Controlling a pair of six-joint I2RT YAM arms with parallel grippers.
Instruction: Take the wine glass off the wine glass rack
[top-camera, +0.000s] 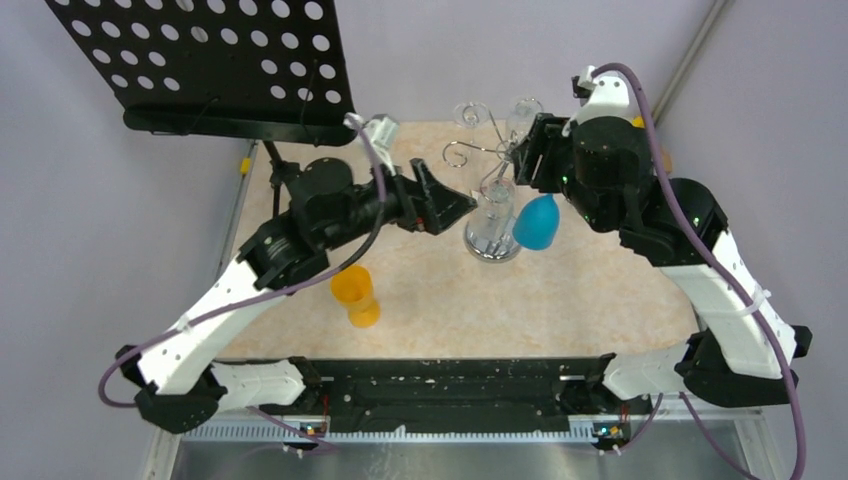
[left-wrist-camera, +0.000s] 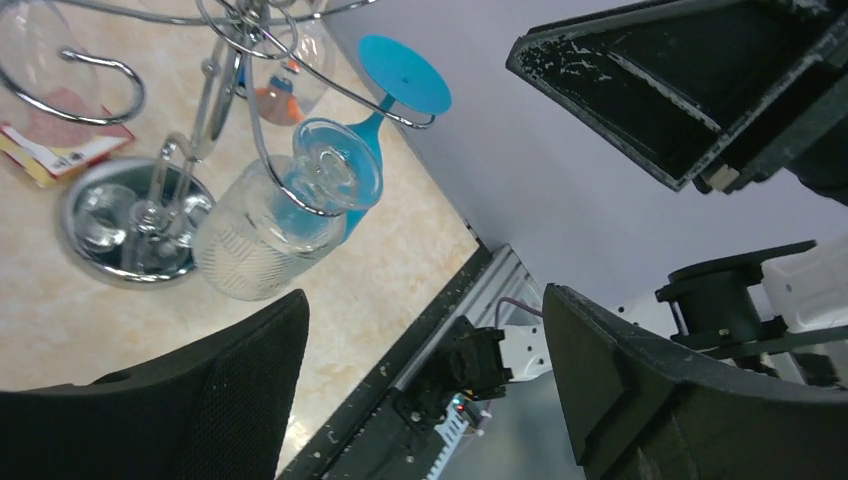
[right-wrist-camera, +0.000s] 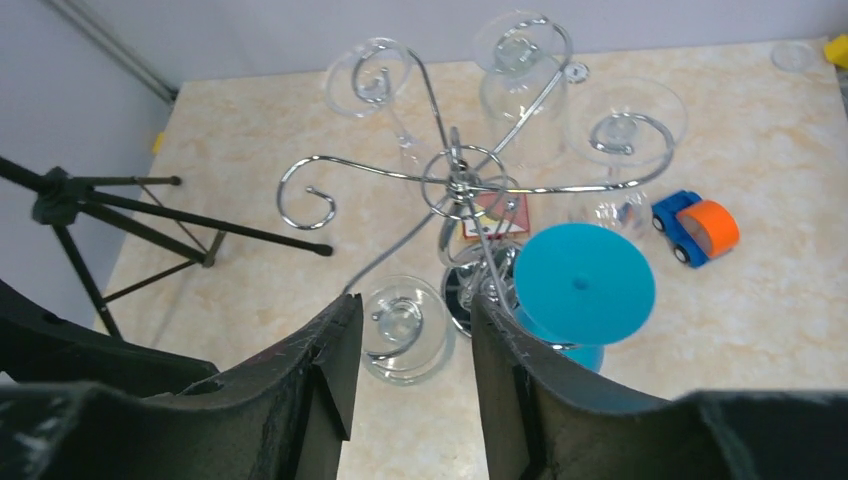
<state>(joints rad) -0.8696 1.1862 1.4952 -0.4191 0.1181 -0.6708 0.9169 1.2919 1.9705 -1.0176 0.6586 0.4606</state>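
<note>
wine glass rack (top-camera: 497, 150) stands upright mid-counter (top-camera: 600, 290), chrome disc base (left-wrist-camera: 95, 225) flat on the surface

clear wine glass (right-wrist-camera: 400, 325) hangs foot-up on the rack's near arm, foot seated in the spiral tip, bowl down beside the post and just above the base. blue wine glass (right-wrist-camera: 585, 285) hangs the same way on the next arm, its bowl just beside the clear one. three more clear glasses (right-wrist-camera: 625, 125) hang on the far arms

right fingers (right-wrist-camera: 290, 400) sit above the rack on its right side, apart, nothing clamped. the clear glass's foot shows in the gap below them; can't tell if either finger touches it or the wire

left fingers (left-wrist-camera: 200, 400) come at the rack from the left, wide apart, empty, near the hanging clear glass but not touching it

also on the counter: orange cup (top-camera: 357, 295) by the left arm, well apart from the rack; blue-and-orange toy car (right-wrist-camera: 697, 227) near the rack's right side; small red-and-white packet (left-wrist-camera: 55, 150) just beside the base. black music stand (top-camera: 200, 60) at the far left, tripod legs (right-wrist-camera: 100, 220) on the counter
</note>
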